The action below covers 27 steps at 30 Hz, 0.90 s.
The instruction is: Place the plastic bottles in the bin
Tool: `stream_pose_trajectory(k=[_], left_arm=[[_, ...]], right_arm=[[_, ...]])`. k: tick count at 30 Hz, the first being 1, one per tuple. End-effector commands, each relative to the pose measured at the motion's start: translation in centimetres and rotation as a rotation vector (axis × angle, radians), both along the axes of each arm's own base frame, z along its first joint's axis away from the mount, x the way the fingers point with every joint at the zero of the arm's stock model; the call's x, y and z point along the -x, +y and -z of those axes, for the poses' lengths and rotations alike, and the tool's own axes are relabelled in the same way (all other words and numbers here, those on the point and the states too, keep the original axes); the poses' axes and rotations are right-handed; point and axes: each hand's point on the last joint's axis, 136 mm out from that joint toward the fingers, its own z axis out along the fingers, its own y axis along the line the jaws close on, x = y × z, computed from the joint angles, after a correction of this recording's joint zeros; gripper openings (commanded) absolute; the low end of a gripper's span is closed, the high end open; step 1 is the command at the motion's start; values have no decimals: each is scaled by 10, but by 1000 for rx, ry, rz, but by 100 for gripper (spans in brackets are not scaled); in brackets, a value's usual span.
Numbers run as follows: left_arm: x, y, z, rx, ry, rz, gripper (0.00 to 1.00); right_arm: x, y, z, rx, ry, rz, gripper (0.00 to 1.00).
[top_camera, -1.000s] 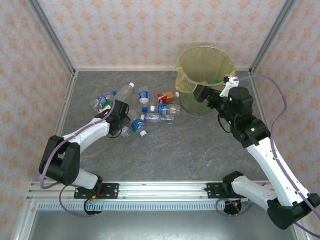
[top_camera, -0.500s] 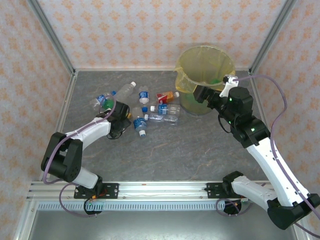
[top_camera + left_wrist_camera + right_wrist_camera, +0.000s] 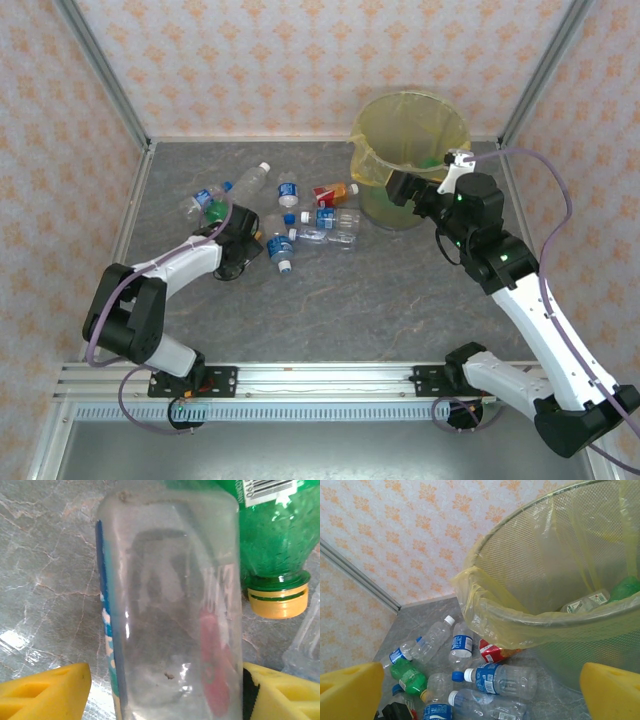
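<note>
Littering the surface [image 3: 350,300], most plastic bottles [image 3: 335,217] await; few are in the bin [image 3: 490,607]. Left end effector [image 3: 162,692] straddles one, released; right end effector [image 3: 398,186] gapes empty.

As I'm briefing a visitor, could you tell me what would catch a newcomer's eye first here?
The big yellow bin stands at the table's far right, with bottles already inside. Left of it, loose bottles litter the table, one clear bottle lying between the left pincer's pads.
</note>
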Motion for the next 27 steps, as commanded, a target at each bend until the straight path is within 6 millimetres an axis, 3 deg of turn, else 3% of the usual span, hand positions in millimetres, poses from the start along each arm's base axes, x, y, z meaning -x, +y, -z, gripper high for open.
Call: stream_pose_trajectory(k=[1, 6, 11, 14, 17, 18, 19, 23, 27], left_arm=[[-1, -3, 8, 12, 11, 10, 77], [-1, -2, 19, -1, 37, 22, 77], [0, 1, 17, -15, 27, 17, 74], [3, 5, 13, -28, 12, 13, 61], [10, 9, 12, -35, 2, 5, 59], [12, 10, 11, -37, -1, 4, 54], [14, 12, 9, -39, -7, 1, 50], [19, 18, -8, -59, -40, -4, 51], [20, 24, -41, -84, -94, 11, 51]], right_arm=[[5, -3, -6, -5, -27, 3, 100], [5, -3, -3, -8, -18, 6, 100], [6, -1, -4, -22, -15, -1, 100], [5, 0, -5, -29, -15, -6, 100], [5, 2, -5, -38, -9, -15, 100], [6, 3, -5, -42, -10, -17, 100], [6, 3, -5, -47, -7, -21, 100], [7, 6, -7, -64, -10, -34, 100], [8, 11, -10, -89, -16, -58, 100]])
